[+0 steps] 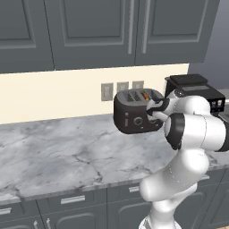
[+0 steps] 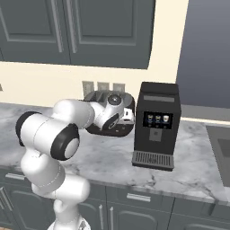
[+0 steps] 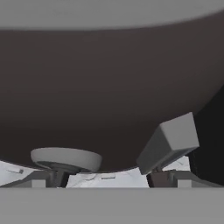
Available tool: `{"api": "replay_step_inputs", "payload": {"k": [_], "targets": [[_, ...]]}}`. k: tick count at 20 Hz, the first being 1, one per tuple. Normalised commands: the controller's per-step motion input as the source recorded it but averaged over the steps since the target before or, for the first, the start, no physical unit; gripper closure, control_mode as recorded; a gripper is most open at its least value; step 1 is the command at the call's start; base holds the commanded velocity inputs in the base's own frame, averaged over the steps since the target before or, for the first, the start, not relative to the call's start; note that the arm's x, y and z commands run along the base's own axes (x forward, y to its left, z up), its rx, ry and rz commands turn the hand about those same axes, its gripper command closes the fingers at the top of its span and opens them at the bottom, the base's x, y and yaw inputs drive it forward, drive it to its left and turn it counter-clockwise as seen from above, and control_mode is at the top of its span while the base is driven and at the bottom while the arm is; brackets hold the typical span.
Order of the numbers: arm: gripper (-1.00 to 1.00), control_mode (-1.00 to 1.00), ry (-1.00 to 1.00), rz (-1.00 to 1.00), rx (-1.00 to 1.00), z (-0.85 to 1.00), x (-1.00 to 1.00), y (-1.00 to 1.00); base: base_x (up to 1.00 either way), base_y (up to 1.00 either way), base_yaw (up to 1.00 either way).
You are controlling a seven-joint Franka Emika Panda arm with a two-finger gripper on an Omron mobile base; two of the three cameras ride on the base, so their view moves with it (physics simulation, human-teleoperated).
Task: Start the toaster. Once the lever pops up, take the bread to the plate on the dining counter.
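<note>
My pincer (image 1: 154,112) is pressed up against the front of the toaster (image 1: 134,112), which sits at the back of the marble bench (image 1: 58,152) just beside the tall black coffee machine (image 2: 157,126). A tan slice of bread (image 1: 144,95) stands in one slot. Close up, the pale lever (image 3: 168,142) and a round knob (image 3: 65,158) sit right before my fingertips (spread or pressed together, I cannot tell).

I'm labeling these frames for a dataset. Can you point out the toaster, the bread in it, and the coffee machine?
toaster (image 1: 129,117): left base view, on its black front face.
bread (image 1: 144,95): left base view, on the tan slice's top edge showing in a slot.
coffee machine (image 2: 158,134): right base view, on its front panel below the lit buttons.
</note>
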Motion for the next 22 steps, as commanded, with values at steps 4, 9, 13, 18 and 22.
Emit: {"api": "replay_step_inputs", "payload": {"k": [4,9,13,18,22], "targets": [[-1.00,-1.00,0.00,0.00,0.00,-0.15,0.00,0.00,0.00,0.00,0.00],[-1.00,-1.00,0.00,0.00,0.00,-0.20,-0.05,0.00,0.00,0.00,0.00],[-1.00,-1.00,0.00,0.00,0.00,-0.13,-0.10,0.00,0.00,0.00,0.00],[-1.00,-1.00,0.00,0.00,0.00,-0.14,-0.09,0.00,0.00,0.00,0.00],[-1.00,-1.00,0.00,0.00,0.00,-0.17,0.00,0.00,0.00,0.00,0.00]]}}
